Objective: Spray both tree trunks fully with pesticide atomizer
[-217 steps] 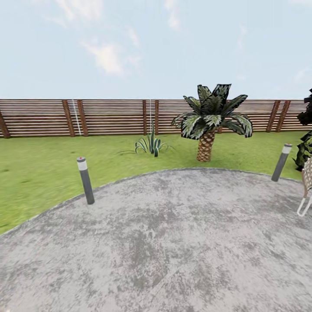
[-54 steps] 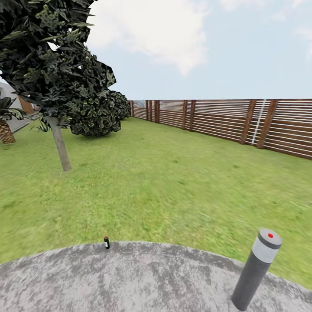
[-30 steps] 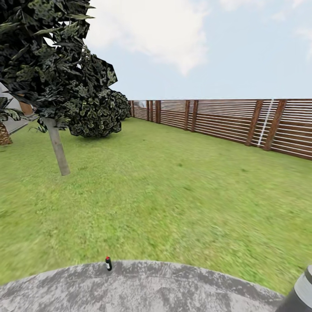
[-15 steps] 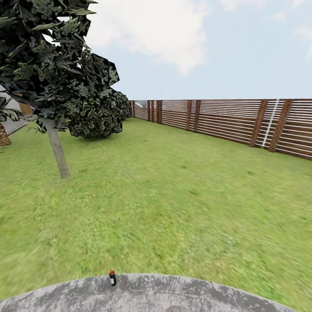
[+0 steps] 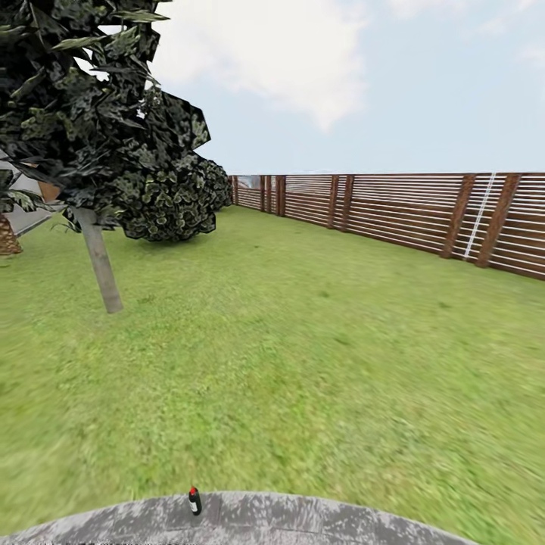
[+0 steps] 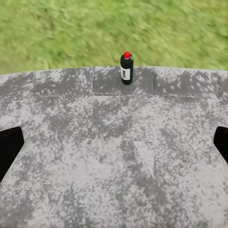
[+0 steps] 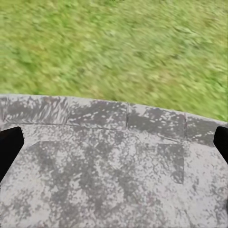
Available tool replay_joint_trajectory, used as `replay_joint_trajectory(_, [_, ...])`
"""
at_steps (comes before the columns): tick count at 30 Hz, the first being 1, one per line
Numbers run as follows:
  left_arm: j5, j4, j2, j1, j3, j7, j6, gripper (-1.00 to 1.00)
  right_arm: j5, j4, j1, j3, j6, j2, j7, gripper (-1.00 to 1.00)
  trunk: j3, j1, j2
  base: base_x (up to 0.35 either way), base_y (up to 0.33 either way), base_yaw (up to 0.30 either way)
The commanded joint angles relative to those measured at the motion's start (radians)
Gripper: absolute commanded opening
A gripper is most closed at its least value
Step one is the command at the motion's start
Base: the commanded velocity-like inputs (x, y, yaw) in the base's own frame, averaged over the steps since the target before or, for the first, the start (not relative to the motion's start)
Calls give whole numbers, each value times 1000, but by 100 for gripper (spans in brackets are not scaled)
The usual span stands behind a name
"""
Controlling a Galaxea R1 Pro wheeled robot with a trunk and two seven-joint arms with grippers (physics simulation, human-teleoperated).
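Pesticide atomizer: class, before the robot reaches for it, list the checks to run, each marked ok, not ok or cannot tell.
1. Pesticide atomizer upright on the paving, near the lawn edge: ok.
2. Red cap on top: ok.
3. Left gripper open, nothing between its fingers: ok.
4. Right gripper open, nothing held: ok.
5. Atomizer within the left arm's reach: cannot tell.
6. A tree trunk in sight across the lawn: ok; second tree's trunk: cannot tell.

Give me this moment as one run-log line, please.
atomizer: upright on paving edge | left gripper: open | right gripper: open | tree trunk: on lawn
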Motion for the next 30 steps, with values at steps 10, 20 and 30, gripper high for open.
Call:
replay_joint_trajectory(10, [0, 0, 0, 0, 0, -1, 0, 100, 0, 0, 0, 0, 0, 0, 0, 100, 0, 0, 0, 2, 0, 255])
replay_joint_trajectory(20, [0, 0, 0, 0, 0, -2, 0, 100, 0, 0, 0, 0, 0, 0, -1, 100, 0, 0, 0, 93, 182, 276])
replay_joint_trajectory(30, [0, 0, 0, 0, 0, -2, 0, 100, 0, 0, 0, 0, 0, 0, -2, 100, 0, 0, 0, 171, 298, 225])
